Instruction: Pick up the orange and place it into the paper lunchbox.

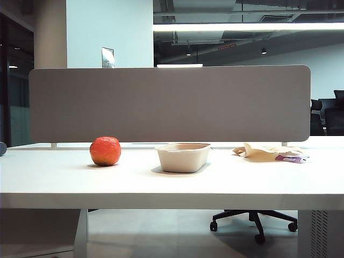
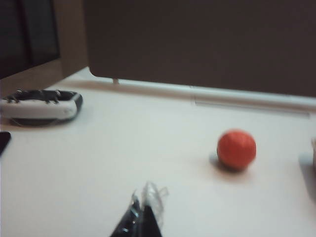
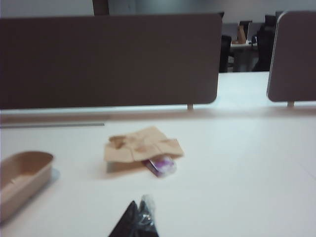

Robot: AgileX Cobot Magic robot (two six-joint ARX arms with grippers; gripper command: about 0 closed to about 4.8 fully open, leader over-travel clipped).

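The orange (image 1: 105,151) rests on the white table left of centre, red-orange and lumpy; the left wrist view has it as a blurred ball (image 2: 236,149). The paper lunchbox (image 1: 184,157) stands empty to its right, and its rounded end shows in the right wrist view (image 3: 22,180). My left gripper (image 2: 144,197) is shut with nothing in it, well short of the orange. My right gripper (image 3: 139,206) is also shut and empty, short of the crumpled paper. Neither gripper appears in the exterior view.
A crumpled tan paper with a purple scrap (image 1: 269,152) lies right of the lunchbox, also in the right wrist view (image 3: 142,148). A grey partition (image 1: 169,104) runs along the table's far edge. A black-and-white device (image 2: 42,106) sits far left.
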